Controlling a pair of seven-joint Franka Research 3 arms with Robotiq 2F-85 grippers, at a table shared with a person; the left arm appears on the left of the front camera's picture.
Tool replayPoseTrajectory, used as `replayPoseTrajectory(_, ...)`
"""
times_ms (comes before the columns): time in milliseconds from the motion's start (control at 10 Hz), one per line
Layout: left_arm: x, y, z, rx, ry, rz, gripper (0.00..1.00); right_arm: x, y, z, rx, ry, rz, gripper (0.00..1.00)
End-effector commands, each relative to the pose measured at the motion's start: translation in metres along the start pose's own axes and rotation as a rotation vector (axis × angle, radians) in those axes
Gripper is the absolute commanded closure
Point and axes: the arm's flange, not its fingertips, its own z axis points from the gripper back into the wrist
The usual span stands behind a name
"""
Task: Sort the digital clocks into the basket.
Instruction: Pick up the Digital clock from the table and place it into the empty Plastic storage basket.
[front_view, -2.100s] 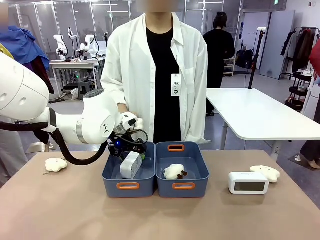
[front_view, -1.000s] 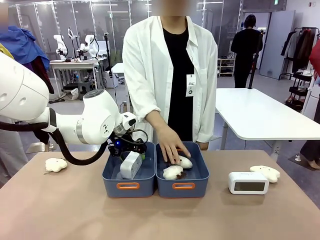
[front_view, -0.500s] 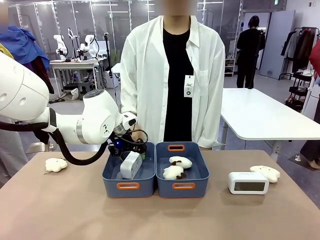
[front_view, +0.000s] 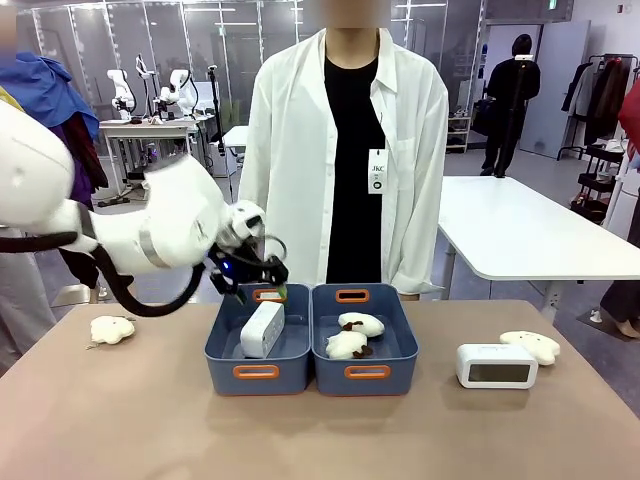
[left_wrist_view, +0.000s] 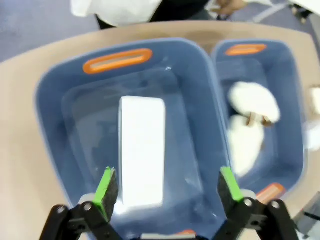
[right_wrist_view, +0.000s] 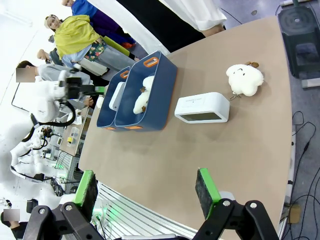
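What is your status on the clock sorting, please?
Left gripper open, above first clock lying in left basket. Right gripper open, empty. Second clock on table, plush toy near it, apart.

Two clocks, two baskets, four plushies

Tan table, basket, matching bin, digital clock, left plush, right plush

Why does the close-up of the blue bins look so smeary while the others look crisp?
Left wrist view: the bin, clock and plush toys are soft-edged, probably motion blur. Front view: the left arm is slightly smeared, things on the table sharp. Right wrist view: crisp, but tilted and washed out at top left.
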Motion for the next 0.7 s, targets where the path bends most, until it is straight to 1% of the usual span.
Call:
replayPoseTrajectory(0,-0.043,0.039,0.104,-0.143,0.059,-0.020,0.00,-0.001,0.001,0.001,0.013,-0.011,0.016,0.00)
replayPoseTrajectory(100,-0.066,0.055,0.134,-0.228,0.001,0.009,0.00,-0.001,0.001,0.001,0.013,-0.011,0.016,0.00)
replayPoseTrajectory(200,-0.098,0.074,0.165,-0.302,-0.063,0.009,0.00,-0.001,0.001,0.001,0.013,-0.011,0.016,0.00)
replayPoseTrajectory(300,-0.138,0.103,0.194,-0.297,-0.150,0.040,0.00,-0.001,0.001,0.001,0.013,-0.011,0.016,0.00)
replayPoseTrajectory(400,-0.171,0.131,0.216,-0.313,-0.208,0.025,0.00,-0.001,0.001,0.001,0.013,-0.011,0.016,0.00)
replayPoseTrajectory(500,-0.199,0.161,0.230,-0.300,-0.217,0.095,0.00,-0.001,0.001,0.001,0.013,-0.011,0.016,0.00)
replayPoseTrajectory(600,-0.223,0.188,0.243,-0.358,-0.256,0.156,0.00,-0.001,0.001,0.001,0.013,-0.011,0.016,0.00)
